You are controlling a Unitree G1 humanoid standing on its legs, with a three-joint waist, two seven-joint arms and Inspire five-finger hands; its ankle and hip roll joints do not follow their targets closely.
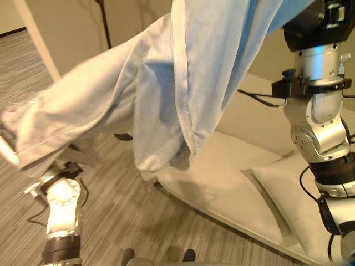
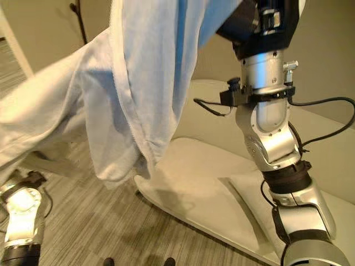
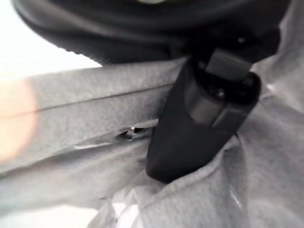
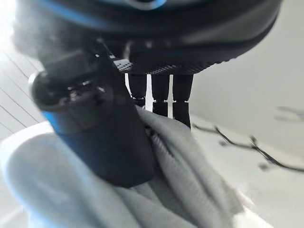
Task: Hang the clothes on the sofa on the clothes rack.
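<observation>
Sofa [image 1: 233, 183], pale and low with a rounded near edge, runs along the right and far side of the scene, with a flat cushion [image 1: 277, 194] lying on its seat at the right. Above it, lifted clear of the seat, hangs the light blue garment [image 1: 166, 94]: it falls from high on the right and stretches out to the lower left, its zipped edge [image 1: 180, 83] running down the middle and its lowest fold dangling over the striped grey floor [image 1: 122, 205] just off the sofa's near edge. A dark thin stand [image 1: 104, 22], possibly the clothes rack, rises at the far left against the wall; I cannot tell for sure.

The right hand [image 4: 95, 128] is raised high at the right, and its wrist view shows the thumb pressed down onto bunched cloth with the fingers [image 4: 159, 95] curled behind it, so it pinches the garment. The left hand [image 3: 199, 118] is low on the left under the cloth's trailing end; its thumb is pushed into folds of fabric, pinching them.

Risks, as I judge them: the hanging fold could drag on the floor or catch the sofa edge when carried across, and the bunched grips could slip, since each holds a wad rather than a clean shoulder seam.
</observation>
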